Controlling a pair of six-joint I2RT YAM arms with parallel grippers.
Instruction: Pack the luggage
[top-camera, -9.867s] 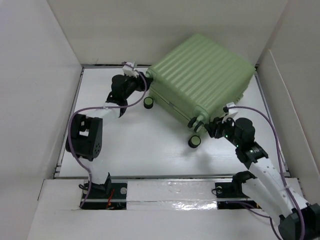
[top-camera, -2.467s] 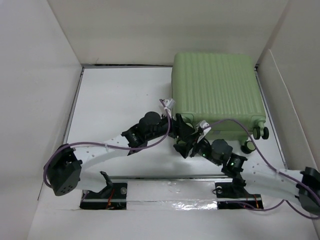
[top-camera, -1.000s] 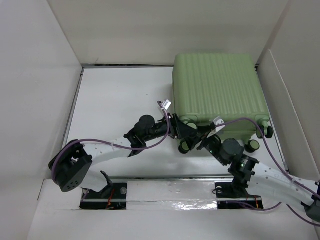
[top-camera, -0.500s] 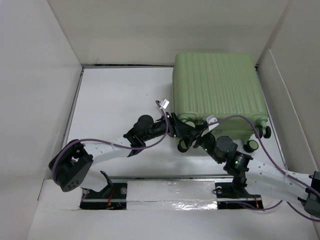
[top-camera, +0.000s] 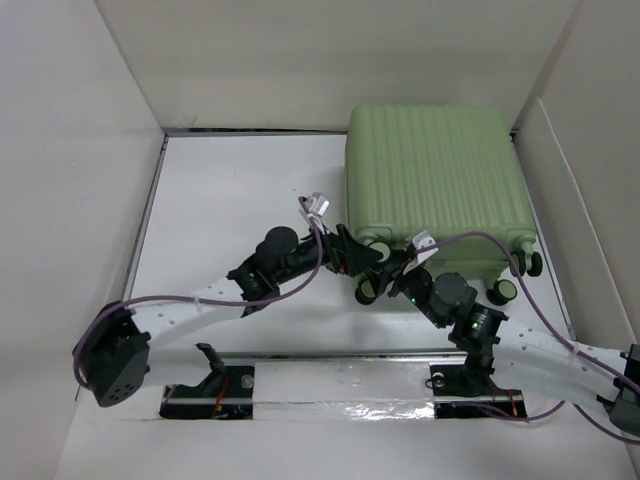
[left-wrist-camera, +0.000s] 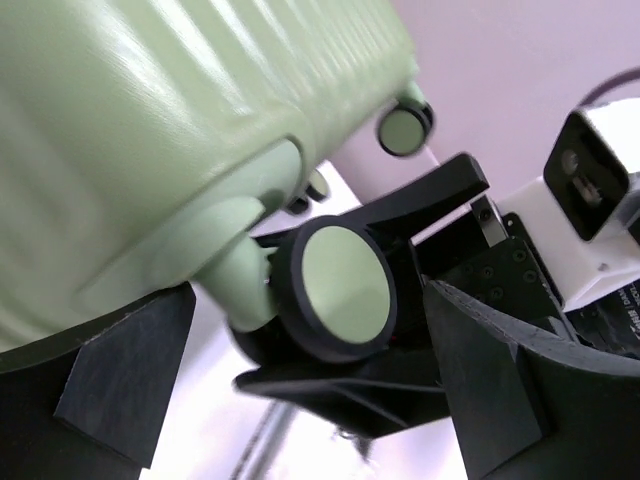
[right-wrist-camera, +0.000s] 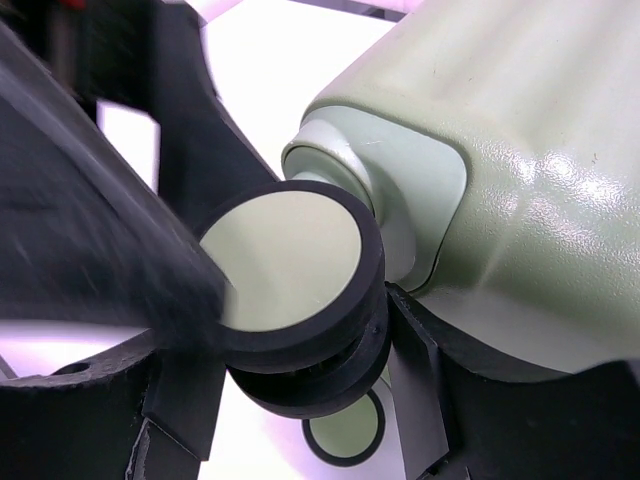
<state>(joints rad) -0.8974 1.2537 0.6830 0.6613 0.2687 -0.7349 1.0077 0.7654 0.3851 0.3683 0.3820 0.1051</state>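
- Left end effector (top-camera: 351, 257): fingers spread wide. The black-rimmed, pale-green spinner wheel (left-wrist-camera: 340, 290) sits in the gap between them without being squeezed, as far as I can see.
- Right end effector (top-camera: 394, 272): right up against that same wheel from the other side. Its wrist view shows the case's corner and the fingers on either side of the wheel, but I honestly can't tell if it's clamping or just bracketing.
- My guess on why both crowd one corner: the caster is a handy knob to hook and steer the case by, since the smooth shell gives nothing to pinch.
- Past the fingers is the small light-green ribbed hard-shell suitcase (top-camera: 430, 180). It's closed and lies flat with the ribbed face up, and it stretches away from both end effectors toward the far right.
- Its wheeled end points back at the end effectors. The ribs, and I'd say its long axis, run straight away from them, though it looks nearly square from above.
- Two more wheels (top-camera: 500, 290) sit off to the right end effector's right.
- Bare white worktop (top-camera: 240, 190) lies beyond the left end effector's left.
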